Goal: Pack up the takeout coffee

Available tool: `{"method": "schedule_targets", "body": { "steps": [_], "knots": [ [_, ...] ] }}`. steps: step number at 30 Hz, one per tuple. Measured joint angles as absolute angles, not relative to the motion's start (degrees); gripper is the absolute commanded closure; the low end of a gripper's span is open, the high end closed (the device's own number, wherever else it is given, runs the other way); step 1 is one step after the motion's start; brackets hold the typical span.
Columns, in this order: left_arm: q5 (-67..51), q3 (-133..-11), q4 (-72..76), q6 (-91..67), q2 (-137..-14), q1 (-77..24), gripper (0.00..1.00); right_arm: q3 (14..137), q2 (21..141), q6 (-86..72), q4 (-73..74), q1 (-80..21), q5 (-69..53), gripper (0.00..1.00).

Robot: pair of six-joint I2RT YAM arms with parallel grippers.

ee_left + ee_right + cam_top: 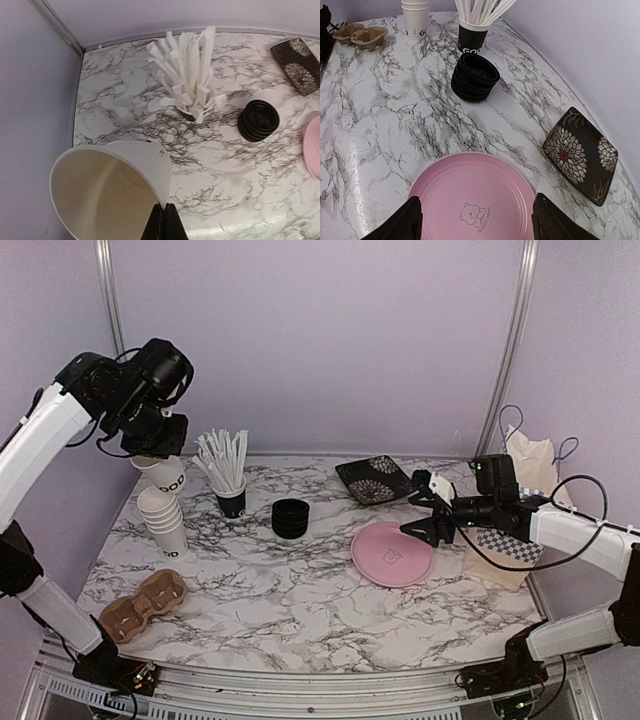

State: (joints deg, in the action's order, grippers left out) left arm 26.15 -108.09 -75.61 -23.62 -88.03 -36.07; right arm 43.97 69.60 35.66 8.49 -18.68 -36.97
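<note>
Marble table (300,590) below, your left end effector (164,222) clamps a cup (110,185), presumably for the carrier (145,605); right end effector (422,530) gapes.

Lettering on a plate and three sets of cups

The pink plate (470,190) carries a small bear drawing with "SWEET BEAR" printed beneath it. The black cup (471,40) holding the straws shows white letters "GO", cut off at the edge. The stack of white cups (415,22) shows black "GO" low on its side. The lifted white cup (165,473) bears black letters ending in "OD". No full word can be made out on the cups.
</note>
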Motion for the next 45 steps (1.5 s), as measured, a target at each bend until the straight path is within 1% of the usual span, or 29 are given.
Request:
{"method": "schedule_targets", "body": {
  "steps": [3, 6, 10, 15, 20, 28, 34, 45],
  "knots": [
    [25.4, -117.3, -76.9, -25.2, -88.0, -43.4, 1.0, 44.0, 69.6, 36.4, 9.8, -18.7, -38.9, 0.26],
    [22.7, -120.2, -76.6, -24.6, -87.6, -49.1, 1.0, 44.0, 69.9, 36.7, 10.4, -18.7, -39.9, 0.26],
    [21.7, -118.0, -75.9, -21.1, -89.5, -56.5, 1.0, 44.0, 70.7, 36.2, 10.3, -18.7, -39.6, 0.27],
    [22.6, -113.6, -73.2, -14.9, -99.8, -66.6, 1.0, 44.0, 71.1, 34.5, 9.7, -18.6, -37.3, 0.26],
    [18.4, -112.3, -69.3, -9.9, -108.5, -73.1, 1.0, 44.0, 71.7, 34.0, 9.2, -18.6, -36.2, 0.27],
    [13.8, -113.3, -64.3, -5.3, -114.3, -78.3, 1.0, 44.0, 72.2, 33.8, 8.8, -18.5, -34.3, 0.27],
    [12.5, -112.1, -59.7, -3.4, -116.4, -78.7, 1.0, 44.0, 72.2, 33.8, 8.6, -18.5, -33.5, 0.27],
    [10.8, -107.1, -55.7, -1.3, -117.2, -78.7, 1.0, 44.0, 73.5, 33.9, 8.6, -18.4, -32.8, 0.27]
  ]
}}
